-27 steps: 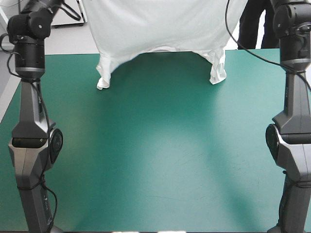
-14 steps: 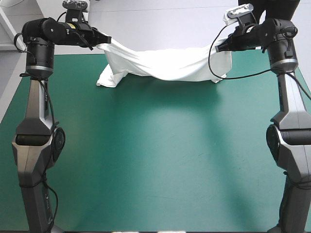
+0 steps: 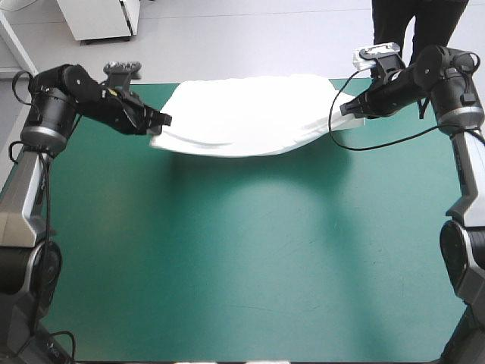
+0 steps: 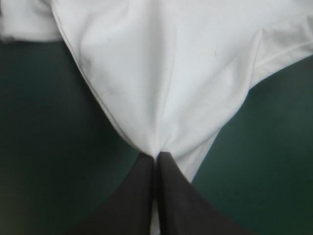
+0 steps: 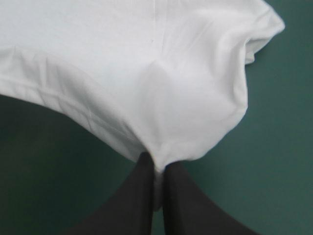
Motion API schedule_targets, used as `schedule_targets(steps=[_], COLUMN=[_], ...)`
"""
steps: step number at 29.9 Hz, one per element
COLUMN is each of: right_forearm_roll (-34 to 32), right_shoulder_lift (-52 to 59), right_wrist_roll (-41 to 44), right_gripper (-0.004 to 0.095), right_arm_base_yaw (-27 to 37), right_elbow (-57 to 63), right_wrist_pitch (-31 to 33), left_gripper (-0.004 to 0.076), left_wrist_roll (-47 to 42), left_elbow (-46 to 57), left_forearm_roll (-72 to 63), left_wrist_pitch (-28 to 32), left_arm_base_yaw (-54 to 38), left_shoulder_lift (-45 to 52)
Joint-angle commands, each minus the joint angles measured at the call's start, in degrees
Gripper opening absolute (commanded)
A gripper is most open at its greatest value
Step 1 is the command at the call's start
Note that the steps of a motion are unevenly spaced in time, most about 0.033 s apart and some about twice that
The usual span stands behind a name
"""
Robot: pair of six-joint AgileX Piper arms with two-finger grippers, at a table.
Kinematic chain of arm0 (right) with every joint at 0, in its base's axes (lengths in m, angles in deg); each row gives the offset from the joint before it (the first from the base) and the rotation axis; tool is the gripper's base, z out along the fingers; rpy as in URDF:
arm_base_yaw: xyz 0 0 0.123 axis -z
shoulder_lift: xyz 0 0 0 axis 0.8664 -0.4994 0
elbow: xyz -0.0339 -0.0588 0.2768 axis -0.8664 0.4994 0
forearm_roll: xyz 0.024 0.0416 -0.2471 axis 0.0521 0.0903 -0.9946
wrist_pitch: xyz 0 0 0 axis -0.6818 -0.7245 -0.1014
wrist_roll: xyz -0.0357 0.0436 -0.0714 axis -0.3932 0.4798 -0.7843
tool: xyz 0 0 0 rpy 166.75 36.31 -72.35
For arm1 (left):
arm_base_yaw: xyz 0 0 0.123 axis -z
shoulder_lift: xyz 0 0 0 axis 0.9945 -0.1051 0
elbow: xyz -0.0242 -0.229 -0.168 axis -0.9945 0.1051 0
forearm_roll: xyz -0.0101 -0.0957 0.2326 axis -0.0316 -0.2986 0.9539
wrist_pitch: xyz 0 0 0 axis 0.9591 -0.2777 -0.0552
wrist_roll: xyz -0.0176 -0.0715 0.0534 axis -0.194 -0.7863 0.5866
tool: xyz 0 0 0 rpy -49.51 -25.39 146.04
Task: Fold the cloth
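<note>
T-shirt spans between both grippers over the far part of the teal-green table, sagging mid-span. Left gripper and right gripper each pinch one end. Jaws nearly closed, cloth bunched at the tips.

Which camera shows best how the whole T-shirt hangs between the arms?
The high view: the T-shirt spans from the left end effector to the right end effector, sagging in the middle. Each wrist view shows only the part pinched by its own end effector.

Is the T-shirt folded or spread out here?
Spread, not folded: the T-shirt hangs stretched between the left gripper and right gripper, each shut on an end, its middle sagging.
</note>
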Motion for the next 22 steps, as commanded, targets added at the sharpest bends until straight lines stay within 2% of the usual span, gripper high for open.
schedule_targets(steps=[1,6,10,17,22], right_forearm_roll=[1.15,-0.39,-5.02,-7.32,-7.32], right_shoulder_lift=[8.66,19.02,27.05,41.66,49.62], right_wrist_roll=[0.17,0.17,1.73,1.73,1.73], right_gripper=[-0.0014,-0.0014,-0.0014,-0.0015,-0.0015], right_arm_base_yaw=[0.3,0.3,0.3,0.3,0.3], right_elbow=[7.22,20.5,33.72,57.0,67.41], right_wrist_pitch=[-1.93,-1.58,-1.45,-5.91,-9.21], left_gripper=[-0.0009,-0.0009,-0.0009,-0.0009,-0.0009], left_wrist_roll=[1.43,4.14,4.91,5.41,5.28], left_elbow=[11.51,26.47,35.81,45.57,51.37], left_forearm_roll=[-3.39,-4.12,-4.48,-4.46,-3.82], left_wrist_pitch=[2.69,5.61,6.45,6.81,4.98], left_arm_base_yaw=[0.04,0.04,0.04,0.04,0.04], left_shoulder_lift=[10.73,20.94,26.49,32.95,38.97])
